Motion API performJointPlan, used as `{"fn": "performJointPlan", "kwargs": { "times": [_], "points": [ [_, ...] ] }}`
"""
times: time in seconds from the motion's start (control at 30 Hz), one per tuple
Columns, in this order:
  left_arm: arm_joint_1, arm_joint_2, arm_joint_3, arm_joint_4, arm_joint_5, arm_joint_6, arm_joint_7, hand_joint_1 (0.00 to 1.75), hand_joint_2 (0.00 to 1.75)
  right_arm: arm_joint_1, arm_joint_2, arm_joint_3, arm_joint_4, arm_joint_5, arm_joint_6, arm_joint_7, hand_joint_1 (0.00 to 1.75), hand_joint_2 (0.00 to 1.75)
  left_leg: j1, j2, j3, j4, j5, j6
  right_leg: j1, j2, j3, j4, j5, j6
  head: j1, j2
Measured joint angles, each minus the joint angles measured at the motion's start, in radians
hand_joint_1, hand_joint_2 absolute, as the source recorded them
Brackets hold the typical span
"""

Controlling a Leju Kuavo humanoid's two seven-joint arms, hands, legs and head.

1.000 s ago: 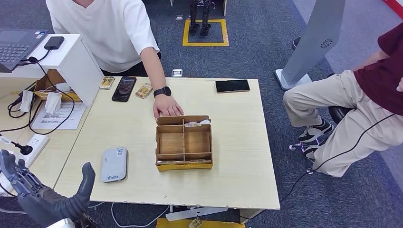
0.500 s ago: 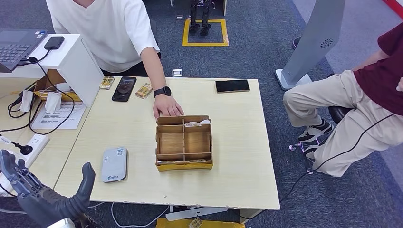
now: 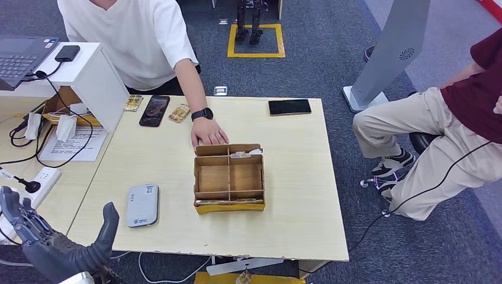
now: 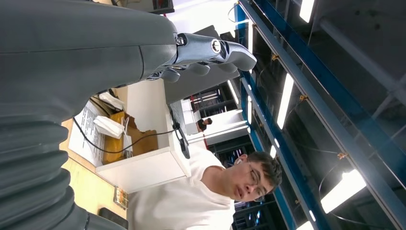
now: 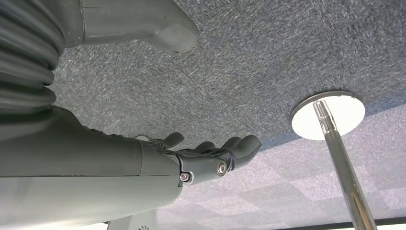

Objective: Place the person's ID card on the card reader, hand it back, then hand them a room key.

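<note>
Nothing moved since earlier frames: left hand (image 3: pixel 56 245) same spot below desk (image 3: pixel 296 195) corner, fingers (image 3: pixel 18 216) spread, empty. Right hand (image 5: pixel 210 155) hangs over carpet, fingers loosely apart, empty. Reader (image 3: pixel 142 205) bare, near left hand. Person's hand (image 3: pixel 208 132) flat on desk behind tray (image 3: pixel 229 176); ID card not discernible. Step: awaiting card. Next: left hand up to receive it.

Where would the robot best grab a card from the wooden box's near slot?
Probably by its upper edge, coming straight down from above: the cards seem to stand on edge in the wooden box's narrow slot, so its walls block the sides.
</note>
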Motion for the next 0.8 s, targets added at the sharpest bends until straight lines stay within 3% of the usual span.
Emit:
{"fn": "performJointPlan", "kwargs": {
  "times": [0.6,0.7,0.8],
  "points": [
    [0.0,0.006,-0.009,0.005,0.0,0.0,0.0,0.0,1.75,0.0,0.0,0.0,0.0,0.002,0.0,-0.006,0.0,1.75,0.0,0.0,0.0,0.0,0.0,0.0,0.0,0.0,0.0,0.0,0.0,0.0,0.0,0.0],
    [0.0,0.047,-0.064,0.017,0.003,-0.004,0.003,0.0,1.75,0.0,0.0,0.0,0.002,0.011,0.0,-0.024,0.0,1.75,0.0,0.0,0.0,0.0,0.0,0.0,0.0,0.0,0.0,0.0,0.0,0.0,0.0,0.0],
    [-0.009,0.135,-0.165,0.046,-0.019,-0.045,0.041,0.0,1.75,-0.001,0.001,0.0,0.008,0.025,0.0,-0.049,0.0,1.75,0.0,0.0,0.0,0.0,0.0,0.0,0.0,0.0,0.0,0.0,0.0,0.0,0.0,0.0]
  ]
}}
